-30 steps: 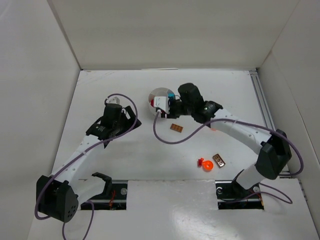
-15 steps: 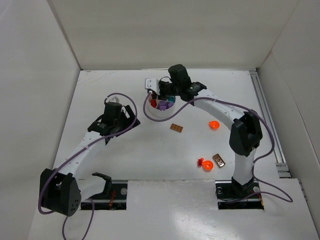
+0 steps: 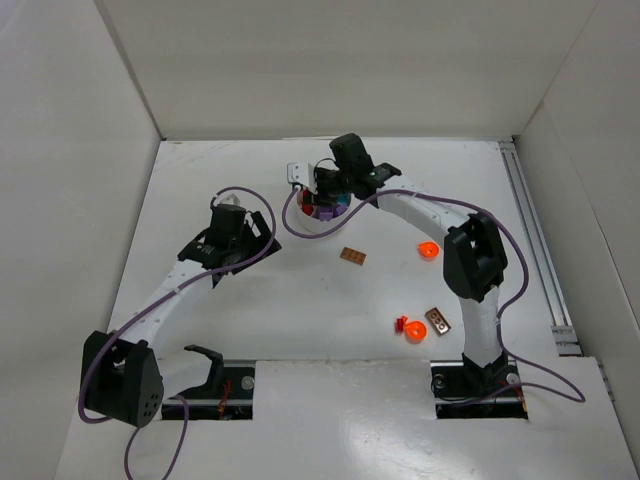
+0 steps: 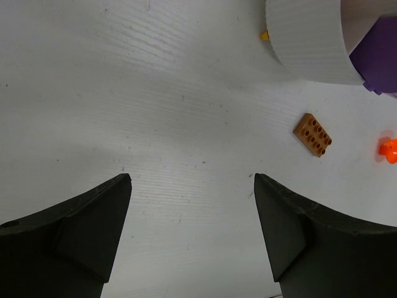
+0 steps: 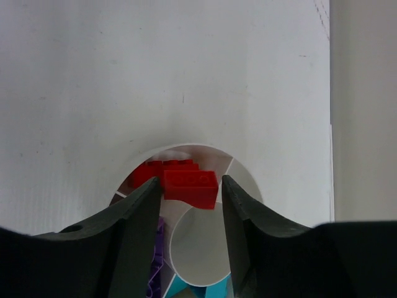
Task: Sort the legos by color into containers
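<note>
Top view: walls (image 3: 330,70) close the white table (image 3: 290,310) on the left, far and right sides, with open room at centre and near. The right arm (image 3: 420,208) reaches far-left over the dish (image 3: 312,223). The left arm (image 3: 170,290) angles toward the centre.

Left wrist view: the left gripper (image 4: 192,180) is spread wide and empty over bare table, with a brown brick (image 4: 313,134) ahead to the right.

Right wrist view: the right gripper (image 5: 190,181) is letting go of a red brick (image 5: 190,189) above the dish's compartment of red legos (image 5: 152,171).

White table (image 3: 300,310), faintly marked; white walls (image 3: 330,60) on three sides; metal rail (image 3: 535,240) along right edge.
</note>
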`<state>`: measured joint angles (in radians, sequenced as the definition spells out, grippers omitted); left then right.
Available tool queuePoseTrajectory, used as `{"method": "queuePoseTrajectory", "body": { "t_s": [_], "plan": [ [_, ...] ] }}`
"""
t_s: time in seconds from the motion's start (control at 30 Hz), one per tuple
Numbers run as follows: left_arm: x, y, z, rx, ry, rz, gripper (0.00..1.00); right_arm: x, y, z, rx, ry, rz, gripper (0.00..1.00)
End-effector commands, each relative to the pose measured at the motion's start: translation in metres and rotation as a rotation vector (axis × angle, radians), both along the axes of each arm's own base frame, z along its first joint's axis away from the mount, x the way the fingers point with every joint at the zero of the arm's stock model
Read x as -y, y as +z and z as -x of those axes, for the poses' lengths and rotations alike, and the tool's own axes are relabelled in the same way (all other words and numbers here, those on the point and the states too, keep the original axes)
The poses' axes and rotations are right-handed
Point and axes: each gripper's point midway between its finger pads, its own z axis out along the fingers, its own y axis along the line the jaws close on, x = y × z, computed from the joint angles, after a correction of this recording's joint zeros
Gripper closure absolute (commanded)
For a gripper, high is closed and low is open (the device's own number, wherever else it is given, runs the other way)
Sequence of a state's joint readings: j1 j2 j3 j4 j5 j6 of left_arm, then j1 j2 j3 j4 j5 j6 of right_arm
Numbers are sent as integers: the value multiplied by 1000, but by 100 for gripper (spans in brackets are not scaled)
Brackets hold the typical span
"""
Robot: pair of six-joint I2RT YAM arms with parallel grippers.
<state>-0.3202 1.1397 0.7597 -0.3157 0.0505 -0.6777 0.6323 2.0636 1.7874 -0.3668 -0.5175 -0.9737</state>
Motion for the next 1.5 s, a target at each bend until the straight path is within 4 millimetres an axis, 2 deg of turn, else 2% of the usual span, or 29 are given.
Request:
{"method": "queuePoseTrajectory", "body": {
  "t_s": [0.0,0.13,0.3,0.4,0.43,0.47,0.5,0.53,0.57,0.6,0.63,0.7,0.73,0.77,0.8,0.83,0.87,0.9,0.93,0.97,1.0,1.03,1.07,1.1,1.13,1.2,1.27,1.37,1.47],
  "plan": [
    [2,19,-11,59,-5,9,23,-10,33,0,50,49,-63,48],
    [2,19,-11,59,-5,9,22,-11,52,0,81,50,-85,37],
    [2,23,-9,70,-5,12,22,-8,67,4,101,50,-99,34],
    [3,28,-6,86,-20,20,17,7,85,13,142,17,-102,28],
    [4,26,-5,86,-27,26,16,19,91,24,138,-13,-108,24],
    [5,31,-7,109,-27,34,16,28,95,26,149,-53,-106,1],
    [10,28,-2,100,-59,34,14,40,101,27,161,-82,-120,0],
    [16,32,-1,117,-79,41,12,53,105,29,138,-122,-144,0],
    [21,31,2,122,-100,27,11,73,103,44,124,-155,-149,0],
    [35,35,8,134,-149,24,11,86,104,49,115,-182,-163,0],
    [42,42,7,157,-159,11,9,116,102,55,100,-279,-170,0],
    [61,48,13,175,-208,-20,7,151,98,60,84,-409,-172,0],
    [89,49,30,188,-303,-32,6,172,90,65,57,-486,-151,0],
    [102,49,39,184,-326,-43,6,202,84,64,12,-618,-162,0],
    [118,42,45,167,-362,-67,5,227,78,77,3,-699,-157,0],
    [144,48,62,175,-427,-65,5,249,74,81,6,-784,-141,0],
    [158,46,70,168,-470,-70,6,276,67,86,-9,-871,-124,0],
    [171,30,78,132,-514,-101,8,293,64,100,-18,-942,-144,0],
    [186,27,86,132,-554,-101,13,311,61,105,-7,-1014,-130,0],
    [210,34,105,153,-626,-98,15,323,57,113,-10,-1049,-115,0],
    [223,31,115,157,-658,-114,15,341,55,117,-3,-1102,-114,0],
    [235,12,122,132,-688,-161,15,350,58,123,15,-1125,-130,0],
    [253,17,137,146,-734,-175,19,356,56,127,15,-1143,-129,0],
    [261,12,145,135,-761,-192,20,364,56,129,16,-1163,-139,0],
    [265,-7,148,110,-772,-255,22,367,56,133,27,-1162,-142,0],
    [276,-12,157,94,-777,-291,23,365,54,134,21,-1140,-144,0],
    [284,-30,161,71,-793,-327,24,368,50,132,22,-1129,-133,0],
    [300,-42,170,40,-834,-304,27,363,44,128,-10,-1089,-138,0],
    [302,-53,170,26,-835,-324,29,361,35,124,-31,-1071,-130,0]
  ]
}}
